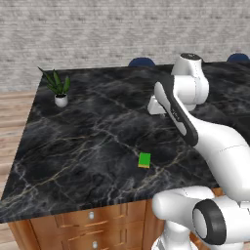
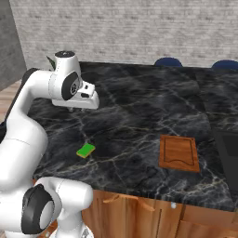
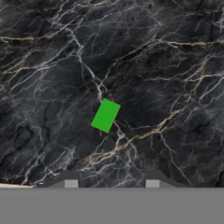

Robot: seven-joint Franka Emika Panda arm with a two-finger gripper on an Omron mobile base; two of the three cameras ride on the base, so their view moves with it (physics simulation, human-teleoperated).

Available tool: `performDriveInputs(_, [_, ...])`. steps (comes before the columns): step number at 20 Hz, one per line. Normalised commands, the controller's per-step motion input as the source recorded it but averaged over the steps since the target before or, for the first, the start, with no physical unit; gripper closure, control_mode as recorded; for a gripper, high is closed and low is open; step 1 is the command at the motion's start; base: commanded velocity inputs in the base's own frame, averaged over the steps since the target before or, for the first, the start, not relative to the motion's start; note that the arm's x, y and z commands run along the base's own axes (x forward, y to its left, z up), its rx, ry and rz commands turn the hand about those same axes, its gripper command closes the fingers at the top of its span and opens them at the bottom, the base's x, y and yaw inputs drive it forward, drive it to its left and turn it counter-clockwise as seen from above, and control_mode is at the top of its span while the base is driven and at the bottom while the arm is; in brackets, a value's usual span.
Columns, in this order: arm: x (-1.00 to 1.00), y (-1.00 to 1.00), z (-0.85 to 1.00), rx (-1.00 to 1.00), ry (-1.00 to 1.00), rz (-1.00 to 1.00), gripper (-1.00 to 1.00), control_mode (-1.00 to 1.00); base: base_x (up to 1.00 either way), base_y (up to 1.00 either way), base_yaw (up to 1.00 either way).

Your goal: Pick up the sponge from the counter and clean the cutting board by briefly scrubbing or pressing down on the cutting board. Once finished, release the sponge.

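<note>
The green sponge (image 1: pixel 144 160) (image 2: pixel 86 150) lies flat on the black marble counter (image 1: pixel 88 141) near its front edge, yellow layer along one side. In the hand view the sponge (image 3: pixel 105 115) sits just left of centre, well below my gripper (image 3: pixel 111 180). The gripper is open with nothing between its wide-set fingertips (image 3: pixel 71 180). My hand (image 2: pixel 88 100) hovers high over the counter, a little in front of the sponge. Further right on the counter lies the reddish-brown cutting board (image 2: pixel 179 152), bare, with a groove near its rim.
A small potted plant (image 1: pixel 59 88) stands at the counter's far left corner. Blue chair backs (image 2: pixel 167 61) rise behind the far edge. A dark flat fixture (image 2: pixel 228 153) sits right of the board. Wooden drawers (image 2: pixel 139 209) lie below the front edge.
</note>
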Motion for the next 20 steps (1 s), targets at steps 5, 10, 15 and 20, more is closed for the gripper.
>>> performDriveInputs(5, [-0.05,0.0,0.0,0.0,-0.01,0.0,-1.0,-1.0,0.0,0.0,0.0])
performDriveInputs(10, [0.0,0.0,0.0,0.0,0.0,0.0,-1.0,1.0,-0.07,-0.4,-0.06])
performDriveInputs(15, [0.0,0.0,0.0,0.0,0.0,0.0,-1.0,1.0,-0.01,-0.75,-0.1])
performDriveInputs(20, [0.0,0.0,0.0,0.0,0.0,0.0,-1.0,1.0,0.38,-0.36,-0.02])
